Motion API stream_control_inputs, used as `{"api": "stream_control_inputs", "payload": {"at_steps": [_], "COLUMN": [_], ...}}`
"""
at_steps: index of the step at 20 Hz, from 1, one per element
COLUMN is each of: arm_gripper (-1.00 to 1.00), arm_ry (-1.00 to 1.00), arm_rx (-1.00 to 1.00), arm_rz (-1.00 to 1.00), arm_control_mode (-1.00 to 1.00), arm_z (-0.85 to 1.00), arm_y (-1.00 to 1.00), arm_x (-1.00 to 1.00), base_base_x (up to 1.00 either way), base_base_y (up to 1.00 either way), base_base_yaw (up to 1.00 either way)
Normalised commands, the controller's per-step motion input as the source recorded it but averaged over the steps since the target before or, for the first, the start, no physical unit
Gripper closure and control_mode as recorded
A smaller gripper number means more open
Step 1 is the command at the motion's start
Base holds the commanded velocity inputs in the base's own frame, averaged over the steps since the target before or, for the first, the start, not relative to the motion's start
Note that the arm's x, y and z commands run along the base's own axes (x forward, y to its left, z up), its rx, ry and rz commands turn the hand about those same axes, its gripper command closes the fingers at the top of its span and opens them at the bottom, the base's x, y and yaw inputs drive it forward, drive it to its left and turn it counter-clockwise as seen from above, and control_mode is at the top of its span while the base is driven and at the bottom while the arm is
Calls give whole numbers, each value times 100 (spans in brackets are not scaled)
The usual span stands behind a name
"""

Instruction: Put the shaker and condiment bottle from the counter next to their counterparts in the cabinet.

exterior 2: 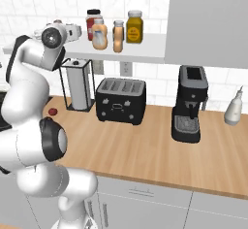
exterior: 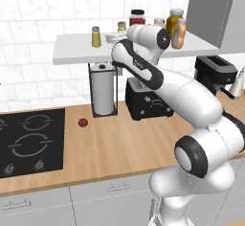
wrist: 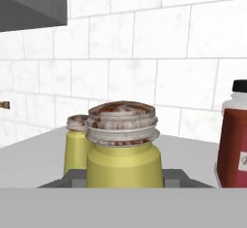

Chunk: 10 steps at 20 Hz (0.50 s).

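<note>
White tiled wall backs the white cabinet shelf. The shaker sits pinched in the gripper over the shelf, its twin shaker just behind to the left. The condiment bottle stands on the shelf to the right beside the fatter bottle; a dark red jar stands nearby.

In the hand view the near shaker is cut off below by the bottom band, so its base and its contact with the shelf are hidden. It covers only the right edge of the twin shaker behind it. The red jar is cut by the right edge. In the left base view the arm hides the hand and most of the held shaker, plus the toaster top. The hob runs off the left edge.
</note>
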Motion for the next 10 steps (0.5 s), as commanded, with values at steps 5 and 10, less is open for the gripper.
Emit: {"api": "stream_control_inputs", "payload": {"at_steps": [5,10], "arm_gripper": [100,100], "arm_ry": [-1,0], "arm_rx": [0,4], "arm_rz": [0,0], "arm_control_mode": [-100,-100], "arm_z": [0,-8], "arm_y": [5,11], "arm_x": [34,33], "base_base_x": [0,0], "base_base_y": [0,0], "base_base_yaw": [0,0]}}
